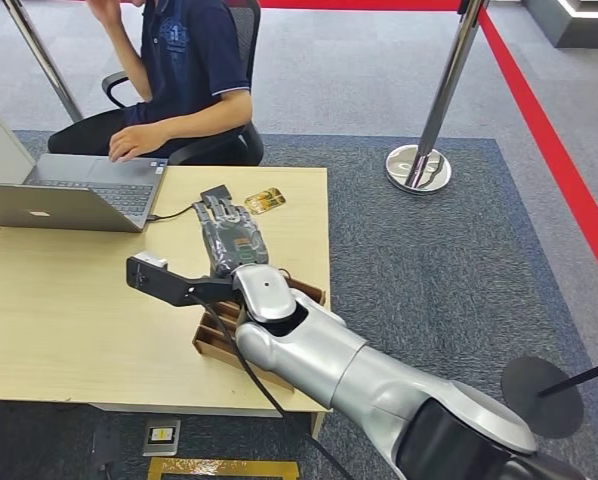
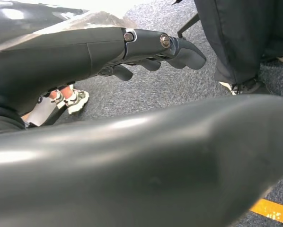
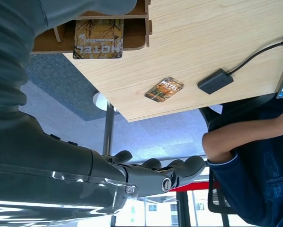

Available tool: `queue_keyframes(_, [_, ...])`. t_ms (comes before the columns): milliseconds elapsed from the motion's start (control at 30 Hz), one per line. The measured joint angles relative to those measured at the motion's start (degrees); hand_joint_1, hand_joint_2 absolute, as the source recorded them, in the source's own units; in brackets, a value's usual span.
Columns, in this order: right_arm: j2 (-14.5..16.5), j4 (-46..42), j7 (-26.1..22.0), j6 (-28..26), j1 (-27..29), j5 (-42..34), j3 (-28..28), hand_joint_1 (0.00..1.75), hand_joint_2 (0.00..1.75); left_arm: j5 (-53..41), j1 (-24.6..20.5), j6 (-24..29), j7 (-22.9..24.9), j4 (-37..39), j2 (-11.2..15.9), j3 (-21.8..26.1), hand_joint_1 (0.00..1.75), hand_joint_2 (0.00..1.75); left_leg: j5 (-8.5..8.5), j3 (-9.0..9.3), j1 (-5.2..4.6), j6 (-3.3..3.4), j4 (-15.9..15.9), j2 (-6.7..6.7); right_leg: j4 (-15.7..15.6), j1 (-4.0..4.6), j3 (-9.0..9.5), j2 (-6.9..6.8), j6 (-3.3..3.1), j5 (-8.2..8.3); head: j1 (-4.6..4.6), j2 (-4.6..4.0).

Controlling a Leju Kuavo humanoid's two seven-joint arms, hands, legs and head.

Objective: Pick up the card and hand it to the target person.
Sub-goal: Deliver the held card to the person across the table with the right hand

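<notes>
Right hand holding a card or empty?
Empty. The right hand hovers, fingers extended, short of the card lying flat on the table.

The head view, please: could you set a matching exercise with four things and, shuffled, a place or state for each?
Things:
1. card
2. laptop
3. right hand
4. wooden tray

Places or states:
A. open, at the table's far left, under a person's hand
B. at the table's near edge, partly under the silver arm
C. lying flat near the table's far edge
D. held out over the table, holding nothing

Pairs: 1-C, 2-A, 3-D, 4-B
</notes>
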Motion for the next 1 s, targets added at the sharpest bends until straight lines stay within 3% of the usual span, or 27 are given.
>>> queue_keyframes(367, [0.0, 0.0, 0.0, 0.0, 0.0, 0.0, 0.1, 0.0, 1.75, 0.0, 0.0, 0.0, 0.0, 0.0, 0.0, 0.0, 0.0, 0.0, 0.0, 0.0, 0.0, 0.0, 0.0, 0.0, 0.0, 0.0, 0.0, 0.0, 0.0, 0.0, -0.01, 0.0])
queue_keyframes(500, [0.0, 0.2, 0.0, 0.0, 0.0, 0.0, 0.1, 0.0, 0.0, 0.0, 0.0, 0.0, 0.0, 0.0, 0.0, 0.0, 0.0, 0.0, 0.0, 0.0, 0.0, 0.0, 0.0, 0.0, 0.0, 0.0, 0.0, 0.0, 0.0, 0.0, -0.01, 0.0])
queue_keyframes(1000, [0.0, 0.2, 0.0, 0.0, -0.1, 0.0, 0.2, 0.0, 0.0, 0.0, 0.0, 0.0, 0.0, 0.0, 0.0, 0.0, 0.0, 0.0, 0.0, 0.0, 0.0, 0.0, 0.0, 0.0, 0.0, 0.0, 0.0, 0.0, 0.0, 0.0, 0.01, 0.0])
